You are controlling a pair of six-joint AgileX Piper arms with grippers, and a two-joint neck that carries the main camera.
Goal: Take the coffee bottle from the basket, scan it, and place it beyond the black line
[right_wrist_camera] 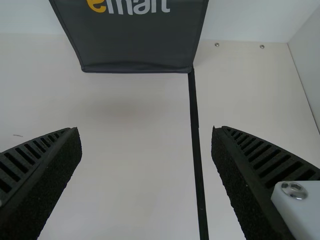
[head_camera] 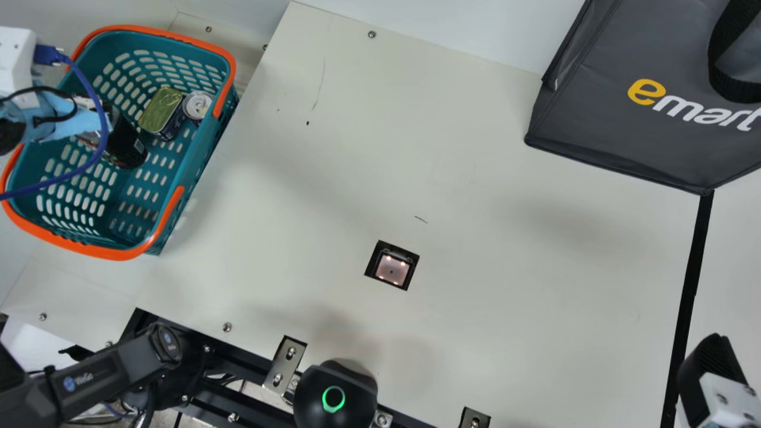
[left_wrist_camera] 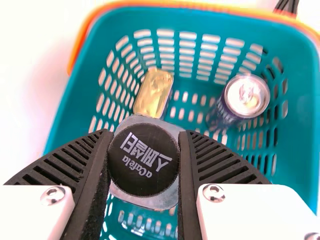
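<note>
Coffee bottle (head_camera: 129, 147) in left hand (head_camera: 108, 119); tin (head_camera: 160, 110), can (head_camera: 197, 105) near it inside basket (head_camera: 223, 125).

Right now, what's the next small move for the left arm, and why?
Probably lift the coffee bottle straight up until it clears the basket. The left gripper looks closed on both sides of the cap, the bottle is within the basket's walls, and the scanner window sits outside them.

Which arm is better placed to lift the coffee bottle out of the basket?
Left, I'd judge: the left gripper grips the coffee bottle in the basket; the right gripper hangs open by the black line.
</note>
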